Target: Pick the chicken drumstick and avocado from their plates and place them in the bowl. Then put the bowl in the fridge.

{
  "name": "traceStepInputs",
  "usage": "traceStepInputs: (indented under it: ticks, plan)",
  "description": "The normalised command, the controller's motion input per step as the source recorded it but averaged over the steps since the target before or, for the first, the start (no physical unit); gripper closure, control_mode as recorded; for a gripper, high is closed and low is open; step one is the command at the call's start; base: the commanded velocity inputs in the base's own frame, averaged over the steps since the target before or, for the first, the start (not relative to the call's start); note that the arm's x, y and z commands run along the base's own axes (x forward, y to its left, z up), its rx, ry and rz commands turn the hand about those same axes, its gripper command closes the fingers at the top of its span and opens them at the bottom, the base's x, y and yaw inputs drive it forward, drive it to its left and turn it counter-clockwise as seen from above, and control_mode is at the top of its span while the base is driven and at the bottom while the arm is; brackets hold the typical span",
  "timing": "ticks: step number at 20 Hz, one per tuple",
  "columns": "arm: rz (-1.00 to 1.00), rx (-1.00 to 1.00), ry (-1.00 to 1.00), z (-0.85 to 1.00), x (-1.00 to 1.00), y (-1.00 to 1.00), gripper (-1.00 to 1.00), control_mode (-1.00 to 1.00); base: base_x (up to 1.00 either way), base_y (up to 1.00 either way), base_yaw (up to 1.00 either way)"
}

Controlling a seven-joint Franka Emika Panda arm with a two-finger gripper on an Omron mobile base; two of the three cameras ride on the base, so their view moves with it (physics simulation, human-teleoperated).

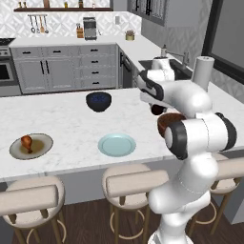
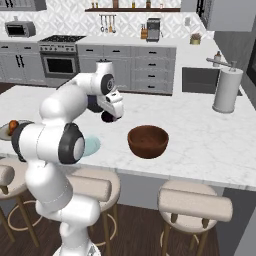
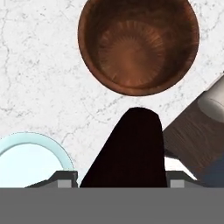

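pincer: we see it (image 2: 107,118) above the bench, jaws part open and closed on the avocado (image 3: 131,148), between the blue-green plate and the bowl
avocado: dark, fills the lower middle of the hand view; its lower end is cut off there
bowl: brown bowl (image 2: 148,141) empty, upright on the bench (image 1: 62,119), near the front edge; bare marble all round it
blue-green plate: (image 1: 116,145) empty, close to the front edge; partly behind the arm in the right base view
drumstick: (image 1: 27,142) on the tan plate (image 1: 42,147), far left, well apart from the bowl
dark bowl: (image 1: 98,101) mid-bench, open marble around it
paper towel roll: (image 2: 227,88) upright near the sink side
hidden: we can't see the finger pads; the arm covers the bowl's right side in the left base view
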Motion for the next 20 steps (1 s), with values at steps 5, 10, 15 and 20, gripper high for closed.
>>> traceStepInputs:
  ticks: [5, 10, 15, 20]
  plan:
    - [0.11, -0.01, 0.0, 0.01, 0.0, -1.0, 1.0, -1.0, 0.0, 0.0, 0.0]
    - [0.14, 0.0, 0.0, -0.23, 0.12, -0.95, 1.0, -1.0, 0.0, 0.0, 0.0]
    - [0.11, 0.0, -0.01, -0.52, 0.55, -0.41, 1.0, -1.0, 0.0, 0.0, 0.0]
    - [0.05, 0.0, 0.0, -0.65, 0.47, 0.02, 1.0, -1.0, 0.0, 0.0, 0.0]
